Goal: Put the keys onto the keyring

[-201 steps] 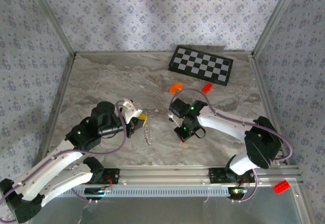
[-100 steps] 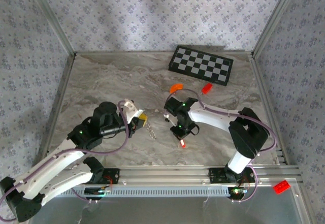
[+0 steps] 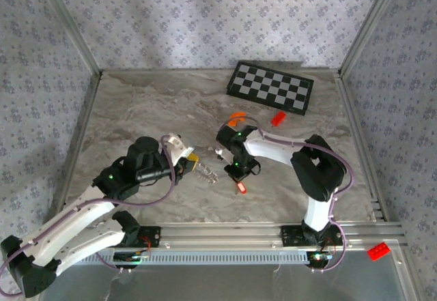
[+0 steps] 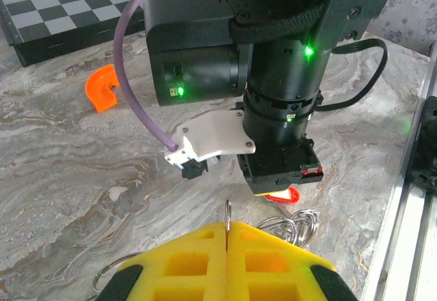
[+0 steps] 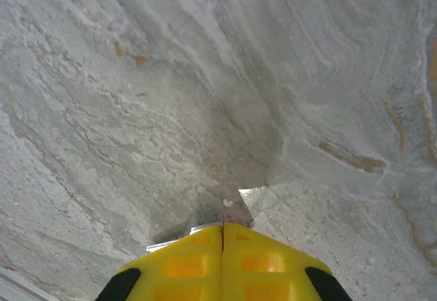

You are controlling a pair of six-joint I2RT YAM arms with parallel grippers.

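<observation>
Only slightly moved since a second ago, the right gripper still stands near the left gripper. Its pads are pressed together, and the keys sit right at its tip, but whether they are pinched is hard to make out. The right arm folds sharply at the elbow; the left forearm reaches high over the table. The left gripper clamps the keyring, which stretches toward the keys, ending near them.

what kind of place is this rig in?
Likely a robot test cell: marble-patterned tabletop boxed in by aluminium frame posts and floral-print backdrop walls, two white arms bolted to a metal rail.
</observation>
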